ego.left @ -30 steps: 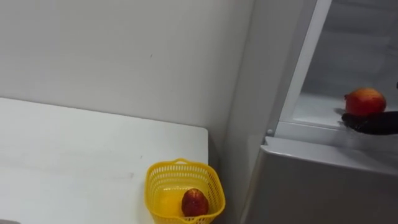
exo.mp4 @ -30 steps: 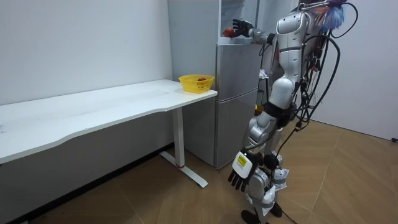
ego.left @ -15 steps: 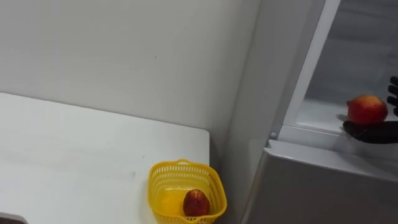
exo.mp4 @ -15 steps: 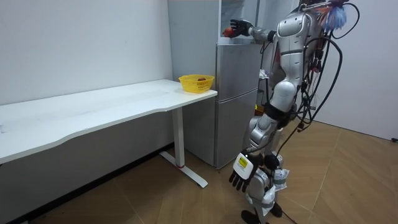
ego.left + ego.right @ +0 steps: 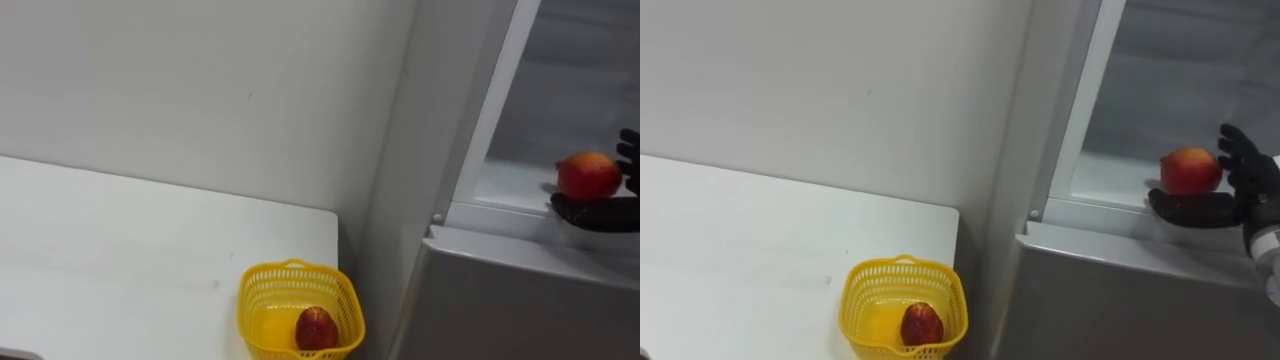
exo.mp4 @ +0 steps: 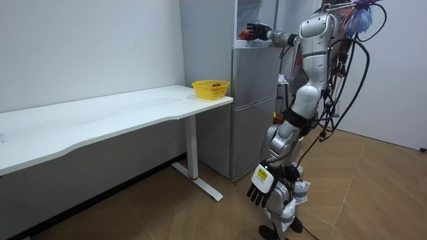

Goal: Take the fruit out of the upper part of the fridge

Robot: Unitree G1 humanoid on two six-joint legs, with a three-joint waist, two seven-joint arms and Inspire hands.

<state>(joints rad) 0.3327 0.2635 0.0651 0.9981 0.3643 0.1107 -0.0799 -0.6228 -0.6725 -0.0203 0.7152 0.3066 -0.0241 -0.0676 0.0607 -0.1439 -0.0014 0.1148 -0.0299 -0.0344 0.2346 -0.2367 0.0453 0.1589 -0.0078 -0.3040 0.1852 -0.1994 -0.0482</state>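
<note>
At the right edge, the right hand (image 5: 1230,208) cups loosely open around the red fruit (image 5: 1189,170) on the fridge shelf (image 5: 1108,180)

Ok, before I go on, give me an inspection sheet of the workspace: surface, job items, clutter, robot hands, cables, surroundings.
surface: white table, with a yellow basket at its corner next to the fridge.
job's things: red fruit on the shelf of the open upper fridge compartment; second fruit lying in the basket.
clutter: nothing seen.
robot hands: right robot hand open at the shelf, thumb in front of the red fruit, fingers beside it, contact unclear; left robot hand open, hanging low by the leg.
cables: black cables hanging at the robot's back.
surroundings: lower fridge door shut; white wall behind the table; wooden floor.
</note>
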